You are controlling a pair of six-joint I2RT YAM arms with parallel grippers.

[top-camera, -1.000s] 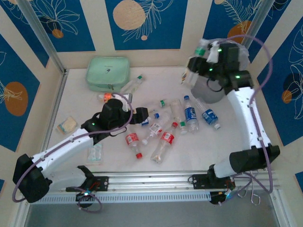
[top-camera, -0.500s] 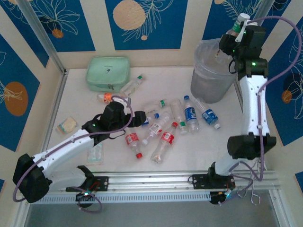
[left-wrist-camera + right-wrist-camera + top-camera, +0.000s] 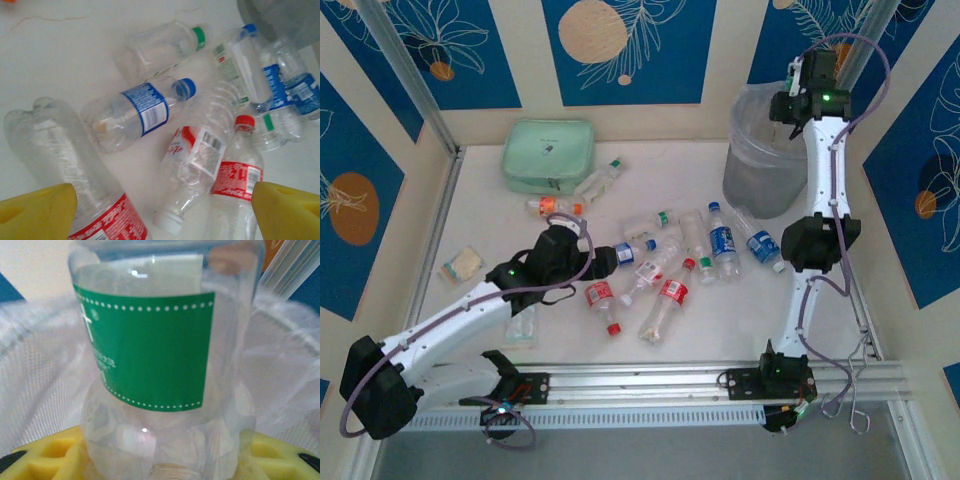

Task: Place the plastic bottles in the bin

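Above the translucent bin (image 3: 755,180), the upstretched right gripper (image 3: 160,452) clamps a crinkled green-labelled bottle (image 3: 150,355); the left gripper (image 3: 162,210) gapes over crushed bottles (image 3: 135,112).

Bottles (image 3: 672,290) crowd the middle of the surface (image 3: 740,330), with barely a gap between them. Bare room runs along the near edge. The right end effector (image 3: 165,465) and its green-labelled bottle (image 3: 150,350) occupy the mouth of the bin (image 3: 755,180).
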